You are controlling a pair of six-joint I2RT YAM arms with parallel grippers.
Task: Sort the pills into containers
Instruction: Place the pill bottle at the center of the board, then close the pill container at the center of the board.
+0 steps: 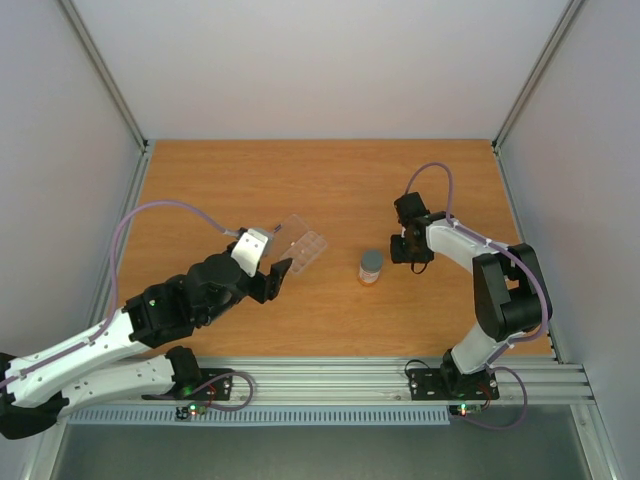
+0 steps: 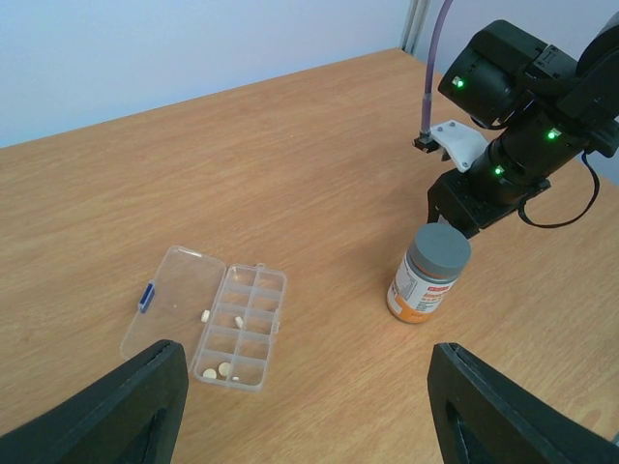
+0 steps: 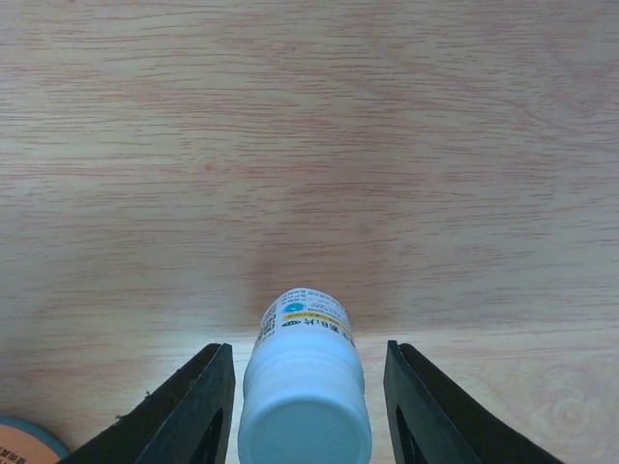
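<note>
Straddling white-capped bottle (image 3: pixel 306 425), right claw (image 3: pixel 308 346) was pictured released, fingers (image 3: pixel 208 406) clear of it. Left claw (image 2: pixel 308 350) was seen open near opened pill box (image 2: pixel 179 290), pale pills (image 2: pixel 224 368) lying in cells (image 2: pixel 253 290). Bottle-handling step judged in hand; steady grip and cap twist called for next.

My count: one clear pill box (image 2: pixel 266 290), lid (image 2: pixel 179 290) open, left of the middle of the worktop (image 1: pixel 330 180); cells (image 2: pixel 253 333) in two columns, rows I can't settle; pale pills (image 2: pixel 239 321) in it: I get four, maybe a fifth; one dark blue bit (image 2: pixel 145 297) on the lid, pill or latch I can't tell; one grey-capped bottle (image 2: pixel 426 275) mid-worktop; two arms, left arm (image 1: pixel 90 345) and right arm (image 1: pixel 490 290); one purple cable (image 1: pixel 160 205) on each, so two
</note>
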